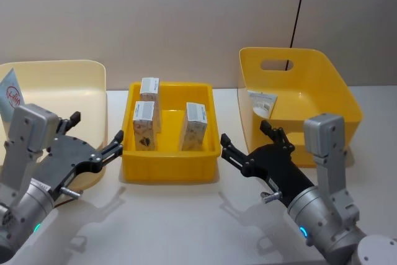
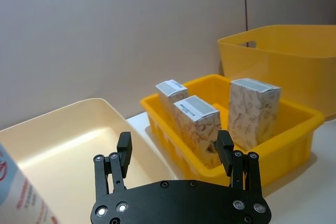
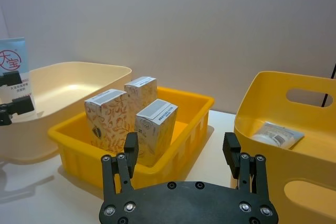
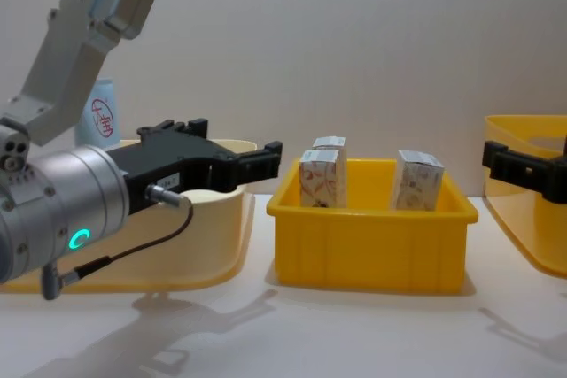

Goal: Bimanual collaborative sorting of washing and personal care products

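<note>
Both are hovering wide open, the left gripper point(image 1: 96, 128) near-left and the right gripper point(image 1: 245, 134) near-right of the middle tray point(image 1: 170, 167). Three cartons point(image 1: 144, 125) are standing upright between them, two nearer the left one.

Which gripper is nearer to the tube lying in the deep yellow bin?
Right. The right gripper hovers open at the near corner of the deep yellow bin holding the tube. The left gripper is open by the pale bin, near-left of the middle tray.
</note>
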{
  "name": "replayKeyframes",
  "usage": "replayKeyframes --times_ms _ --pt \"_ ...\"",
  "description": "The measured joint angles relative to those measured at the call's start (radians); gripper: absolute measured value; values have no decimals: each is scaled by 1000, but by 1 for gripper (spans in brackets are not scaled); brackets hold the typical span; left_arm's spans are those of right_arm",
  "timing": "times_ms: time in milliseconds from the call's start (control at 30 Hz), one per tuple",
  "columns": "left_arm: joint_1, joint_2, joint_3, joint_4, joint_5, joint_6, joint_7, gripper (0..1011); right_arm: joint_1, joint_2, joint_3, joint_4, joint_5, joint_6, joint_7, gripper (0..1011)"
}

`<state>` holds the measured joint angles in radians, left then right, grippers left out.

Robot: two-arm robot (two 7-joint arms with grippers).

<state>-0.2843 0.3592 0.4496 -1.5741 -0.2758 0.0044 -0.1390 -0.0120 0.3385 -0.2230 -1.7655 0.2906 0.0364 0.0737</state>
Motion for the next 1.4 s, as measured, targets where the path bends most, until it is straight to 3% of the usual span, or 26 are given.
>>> replayKeyframes --times_ms 133,400,1033,1400 --pt "22 11 2 -25 35 5 60 1003 11 2 3 9 7 8 14 1001" --pt "45 22 5 -51 72 10 122 1003 63 2 1 51 19 38 46 1001" --pt "47 23 5 -53 76 10 128 1003 228 -34 -60 185 15 115 138 1001" --pt "47 23 5 -53 76 10 128 1003 271 -70 -82 227 -3 150 138 1001"
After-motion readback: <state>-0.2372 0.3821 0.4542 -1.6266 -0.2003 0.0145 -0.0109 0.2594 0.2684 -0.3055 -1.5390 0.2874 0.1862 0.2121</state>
